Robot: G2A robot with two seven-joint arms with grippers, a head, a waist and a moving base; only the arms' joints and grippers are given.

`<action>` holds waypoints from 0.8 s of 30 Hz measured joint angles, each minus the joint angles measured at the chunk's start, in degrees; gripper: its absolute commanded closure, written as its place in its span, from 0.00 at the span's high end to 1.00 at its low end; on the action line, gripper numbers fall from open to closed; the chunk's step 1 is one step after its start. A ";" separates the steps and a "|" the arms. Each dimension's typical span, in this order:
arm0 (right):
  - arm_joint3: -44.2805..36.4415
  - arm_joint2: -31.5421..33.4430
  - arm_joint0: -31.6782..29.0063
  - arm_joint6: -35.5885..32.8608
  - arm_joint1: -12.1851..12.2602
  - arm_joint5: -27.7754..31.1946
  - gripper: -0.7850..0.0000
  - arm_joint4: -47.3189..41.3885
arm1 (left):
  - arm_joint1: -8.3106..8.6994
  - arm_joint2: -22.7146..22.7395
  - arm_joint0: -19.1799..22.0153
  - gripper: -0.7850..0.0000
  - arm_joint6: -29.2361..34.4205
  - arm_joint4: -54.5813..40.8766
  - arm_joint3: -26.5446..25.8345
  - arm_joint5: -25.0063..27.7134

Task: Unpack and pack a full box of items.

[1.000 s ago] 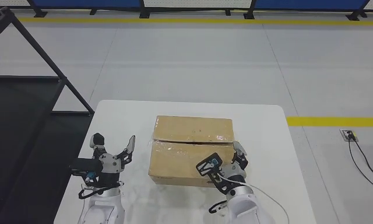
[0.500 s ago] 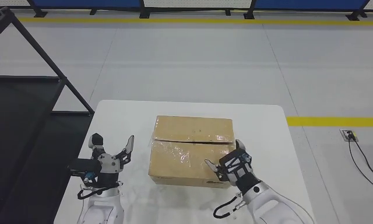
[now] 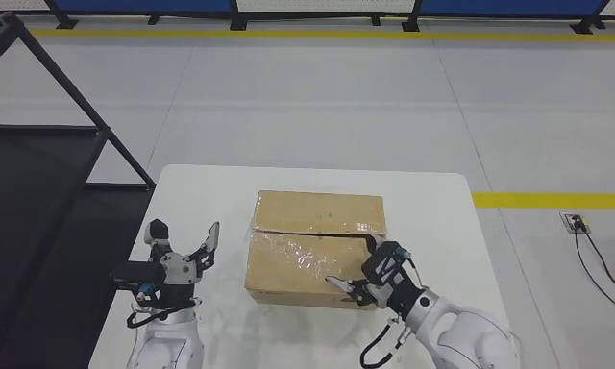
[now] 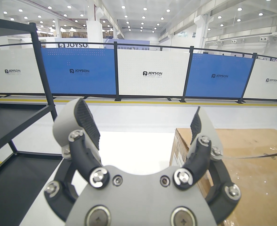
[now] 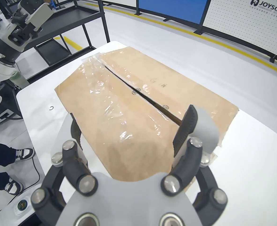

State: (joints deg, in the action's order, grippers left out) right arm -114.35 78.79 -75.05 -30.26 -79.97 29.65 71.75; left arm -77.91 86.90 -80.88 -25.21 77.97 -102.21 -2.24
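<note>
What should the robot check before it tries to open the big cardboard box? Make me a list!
1. The box sits flat on the table: ok.
2. The right gripper is open, at the box's near edge: ok.
3. The left gripper is open, beside the box and apart from it: ok.
4. The flaps are lifted: not ok, both lie shut.
5. The clear tape is cut along the seam: cannot tell.

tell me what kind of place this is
Probably a fenced-off test bay in a factory hall: blue and white partition panels, a yellow floor line, a high ceiling with rows of lights.
</note>
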 measured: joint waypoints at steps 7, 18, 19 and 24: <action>-0.69 -0.73 1.07 -2.00 0.66 3.21 1.00 -1.00 | -0.01 -0.02 0.13 1.00 -0.06 0.04 0.11 0.08; -3.10 -0.93 1.19 -4.40 1.07 3.62 1.00 5.34 | -0.02 -0.10 0.27 1.00 0.12 0.13 0.12 0.33; -3.22 -1.01 1.11 -4.30 1.08 3.49 1.00 5.58 | -0.02 -0.10 0.27 1.00 0.10 0.13 0.14 0.33; -5.87 -5.44 0.06 -3.65 1.39 0.47 1.00 17.90 | -0.04 0.03 0.12 1.00 0.02 -0.12 0.18 0.21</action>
State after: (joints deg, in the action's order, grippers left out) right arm -120.21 73.35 -74.99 -33.91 -78.58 30.13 89.65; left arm -77.95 86.93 -80.76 -25.18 77.85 -102.04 -2.03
